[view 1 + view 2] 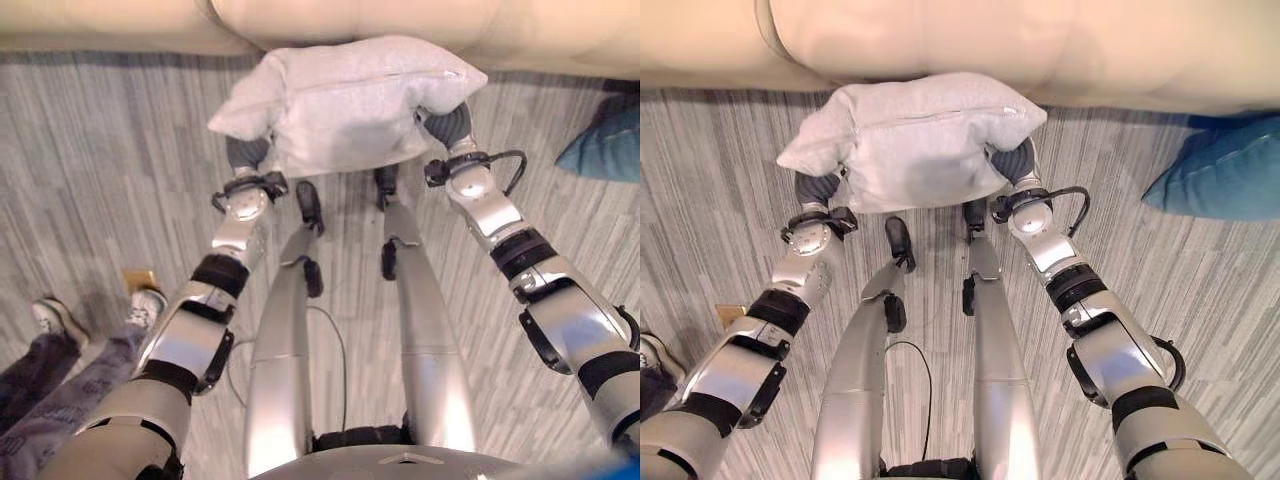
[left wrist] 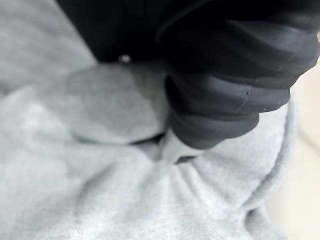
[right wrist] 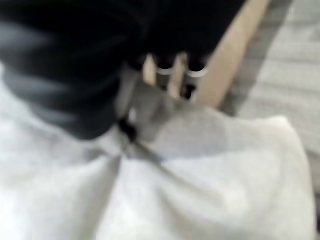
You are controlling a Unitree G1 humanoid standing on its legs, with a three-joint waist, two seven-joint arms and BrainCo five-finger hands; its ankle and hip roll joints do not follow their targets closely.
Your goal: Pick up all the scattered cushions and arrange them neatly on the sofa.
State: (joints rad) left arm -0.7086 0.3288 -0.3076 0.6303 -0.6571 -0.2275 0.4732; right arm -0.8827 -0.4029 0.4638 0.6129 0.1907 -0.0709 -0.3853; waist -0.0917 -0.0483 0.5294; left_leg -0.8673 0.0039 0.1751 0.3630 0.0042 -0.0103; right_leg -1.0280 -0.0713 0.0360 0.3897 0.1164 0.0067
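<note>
Below the robot's head, in the left eye view, a grey cushion [image 1: 345, 100] is carried between the left hand [image 1: 247, 152] and the right hand [image 1: 449, 125], its far edge just short of the cream sofa [image 1: 560, 35]. Both hands press in from the sides, and their fingers are buried in the fabric. A person's legs [image 1: 55, 385] and shoes stand on the striped floor [image 1: 110, 180] at the lower left, well apart from the cushion, with a small tan object [image 1: 139, 279] beside them.

From the right eye view, a blue cushion [image 1: 1230, 170] lies on the floor to the right, close to the sofa front and not yet collected. It is clear of the carried cushion's path, I judge.

Along the left wrist view, the dark cover sinks into grey cloth; whether that hand clenches or merely presses I cannot tell.

Through the right wrist view, silver fingers [image 3: 165, 67] reach over bunched fabric [image 3: 200, 175], seemingly curled onto it.

The likely risk is that the soft filling yields under sideways pressure, so the cushion sags and slips out before it clears the seat edge.
</note>
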